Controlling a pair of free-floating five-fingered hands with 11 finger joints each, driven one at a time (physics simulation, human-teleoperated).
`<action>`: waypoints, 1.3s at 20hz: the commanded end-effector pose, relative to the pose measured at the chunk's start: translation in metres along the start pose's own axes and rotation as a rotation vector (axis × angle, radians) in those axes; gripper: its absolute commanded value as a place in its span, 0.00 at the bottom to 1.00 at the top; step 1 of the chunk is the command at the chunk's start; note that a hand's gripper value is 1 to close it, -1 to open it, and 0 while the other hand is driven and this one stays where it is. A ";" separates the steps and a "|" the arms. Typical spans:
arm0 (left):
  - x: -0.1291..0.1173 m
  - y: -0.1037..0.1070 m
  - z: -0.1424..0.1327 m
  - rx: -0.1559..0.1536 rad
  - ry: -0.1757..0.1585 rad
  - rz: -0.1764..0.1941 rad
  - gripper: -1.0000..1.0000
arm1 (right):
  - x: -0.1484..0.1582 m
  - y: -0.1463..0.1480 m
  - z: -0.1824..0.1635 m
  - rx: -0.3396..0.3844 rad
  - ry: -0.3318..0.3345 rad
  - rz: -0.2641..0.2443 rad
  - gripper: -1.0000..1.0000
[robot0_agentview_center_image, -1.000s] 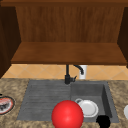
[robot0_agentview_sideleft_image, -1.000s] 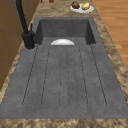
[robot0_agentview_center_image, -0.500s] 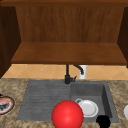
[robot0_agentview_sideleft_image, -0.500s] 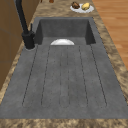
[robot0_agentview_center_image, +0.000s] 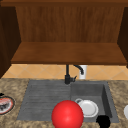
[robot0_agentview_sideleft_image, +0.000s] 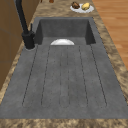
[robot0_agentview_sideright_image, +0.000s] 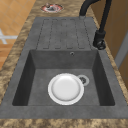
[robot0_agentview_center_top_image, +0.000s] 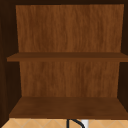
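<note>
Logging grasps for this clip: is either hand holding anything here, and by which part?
Cannot be told. The right hand shows as a dark shape beside the red ball, apart from it.

Matt dark grey sink (robot0_agentview_sideright_image: 105, 82) with ribbed drainboard (robot0_agentview_sideleft_image: 65, 82), glossy white plate (robot0_agentview_sideright_image: 65, 88), speckled stone-look surface (robot0_agentview_sideleft_image: 112, 57), grained wood cabinet shelf (robot0_agentview_center_image: 67, 53), matt black faucet (robot0_agentview_sideleft_image: 25, 27), smooth red ball (robot0_agentview_center_image: 67, 115).
</note>
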 end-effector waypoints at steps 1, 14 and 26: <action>-0.004 0.001 -0.010 0.012 0.062 0.005 0.00 | 0.000 0.000 0.000 0.000 0.000 0.000 0.50; -0.014 -0.019 -0.044 0.025 0.082 0.072 0.00 | 0.000 0.000 0.000 0.000 0.000 0.000 0.50; -0.030 -0.033 -0.042 0.034 0.126 0.079 0.00 | 0.000 0.000 0.000 0.000 0.000 0.000 0.50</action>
